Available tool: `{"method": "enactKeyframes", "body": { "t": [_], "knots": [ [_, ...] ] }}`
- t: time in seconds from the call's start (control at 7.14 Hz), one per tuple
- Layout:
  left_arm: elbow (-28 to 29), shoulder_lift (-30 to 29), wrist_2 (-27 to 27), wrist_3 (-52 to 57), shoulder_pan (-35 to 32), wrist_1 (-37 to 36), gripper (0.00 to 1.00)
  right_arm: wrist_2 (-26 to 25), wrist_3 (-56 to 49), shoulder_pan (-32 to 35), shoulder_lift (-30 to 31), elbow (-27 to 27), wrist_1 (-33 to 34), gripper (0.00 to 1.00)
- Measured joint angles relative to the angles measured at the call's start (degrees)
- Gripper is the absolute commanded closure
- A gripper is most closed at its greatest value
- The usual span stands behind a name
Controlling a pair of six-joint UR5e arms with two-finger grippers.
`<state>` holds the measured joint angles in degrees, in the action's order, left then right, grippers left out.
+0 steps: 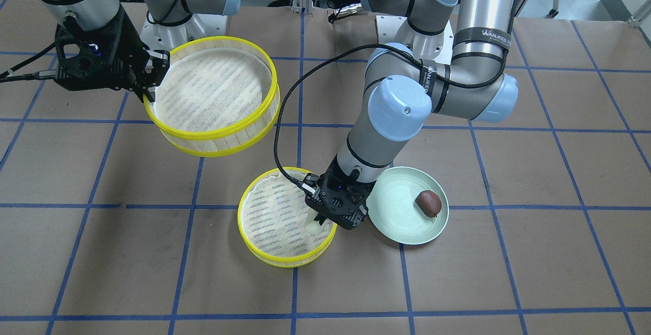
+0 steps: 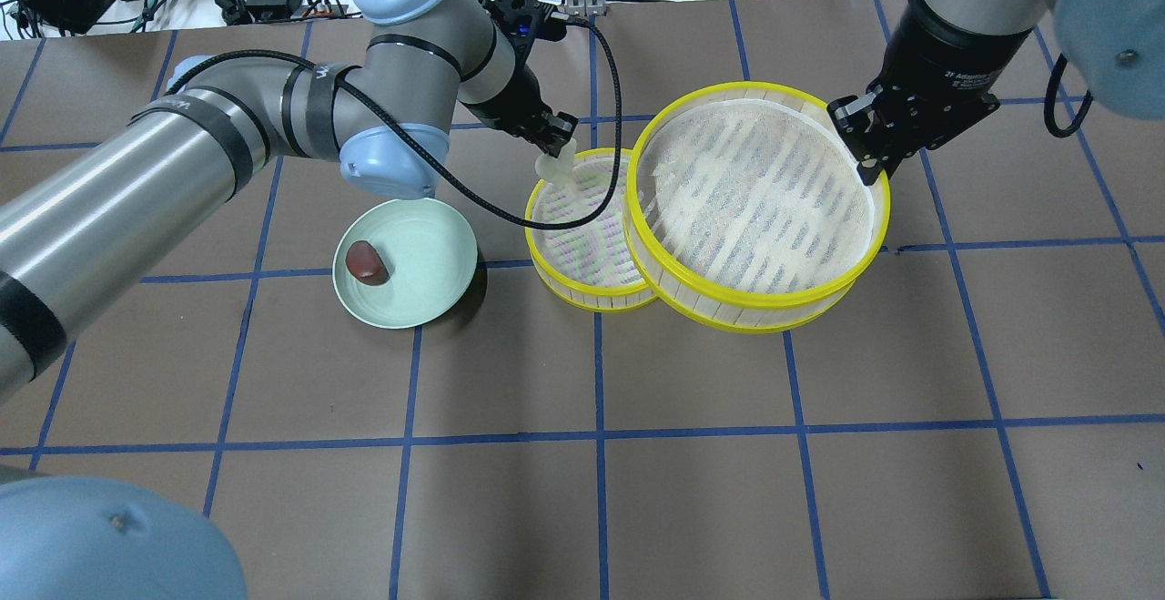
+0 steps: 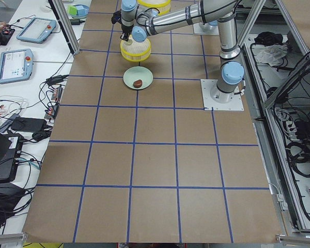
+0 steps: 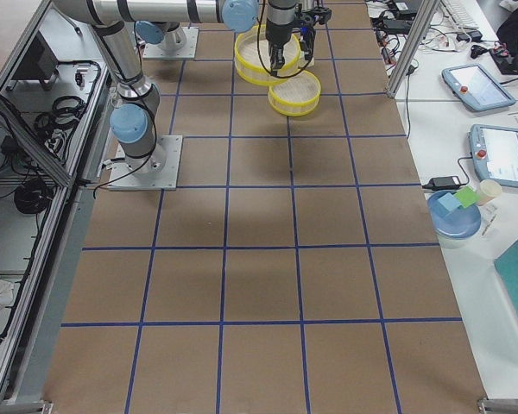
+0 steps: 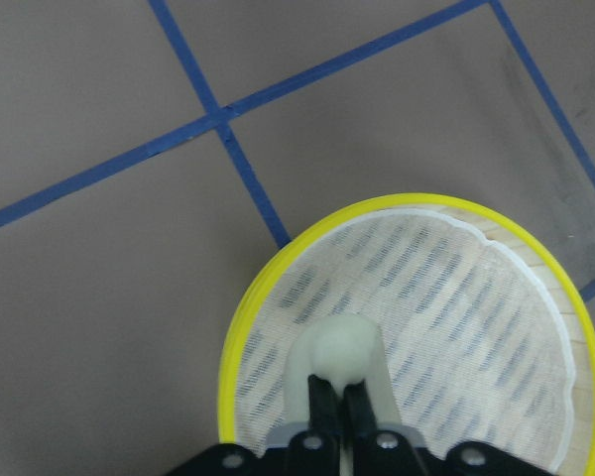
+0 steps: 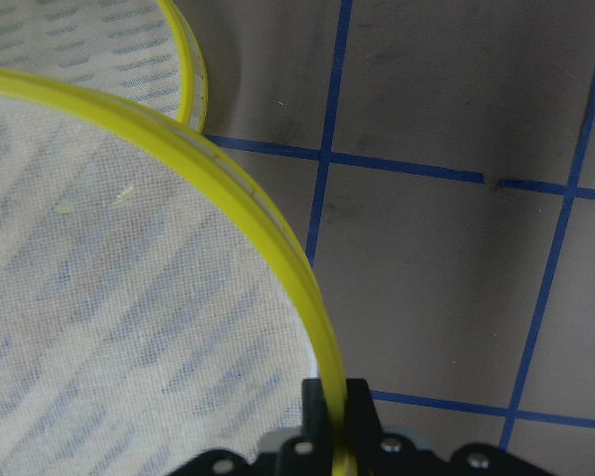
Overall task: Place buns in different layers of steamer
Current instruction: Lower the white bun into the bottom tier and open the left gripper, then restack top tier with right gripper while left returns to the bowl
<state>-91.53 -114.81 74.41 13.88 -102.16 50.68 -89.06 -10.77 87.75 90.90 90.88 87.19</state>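
Observation:
My left gripper (image 1: 319, 221) is shut on the cream-white bun (image 1: 312, 227) and holds it just inside one edge of the lower steamer tray (image 1: 264, 254), which rests on the table. The left wrist view shows the bun (image 5: 339, 349) pinched between the fingers over the woven floor of the tray (image 5: 246, 307). My right gripper (image 1: 151, 89) is shut on the yellow rim of the second steamer tray (image 1: 224, 132) and holds it lifted, empty. In the overhead view that tray (image 2: 755, 304) overlaps the lower one (image 2: 582, 295). The dark reddish-brown bun (image 1: 428, 203) lies on the pale green plate (image 1: 402, 225).
The plate (image 2: 428, 254) sits on the robot's left side of the lower tray, close beside my left gripper (image 2: 557, 154). The brown table cover has a blue tape grid. Monitors, cables and pendants lie off the table's ends.

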Motion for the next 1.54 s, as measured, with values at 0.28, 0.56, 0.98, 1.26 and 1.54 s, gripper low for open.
{"method": "enactKeyframes", "body": {
  "t": [0.28,0.56,0.98,1.26,1.54],
  "knots": [
    [-1.4,-0.2,-0.3,-1.9,-0.9,-0.1,0.00,-0.2,-0.1,0.0,0.2,0.0,-0.2,1.00],
    [-1.9,1.0,0.1,-2.7,-1.0,1.5,0.00,-0.1,-0.1,0.0,0.4,0.0,-0.2,1.00],
    [-1.7,2.6,9.7,-3.1,-0.5,4.9,0.00,-0.5,0.1,0.0,0.5,0.0,-0.1,1.00],
    [-1.4,3.2,19.2,-2.2,2.2,6.7,0.00,-1.1,2.7,0.0,0.0,0.0,0.1,1.00],
    [-1.5,4.7,20.4,-5.5,8.7,9.4,0.00,-1.7,9.3,0.4,-4.2,0.0,0.7,1.00]
  ]
}}
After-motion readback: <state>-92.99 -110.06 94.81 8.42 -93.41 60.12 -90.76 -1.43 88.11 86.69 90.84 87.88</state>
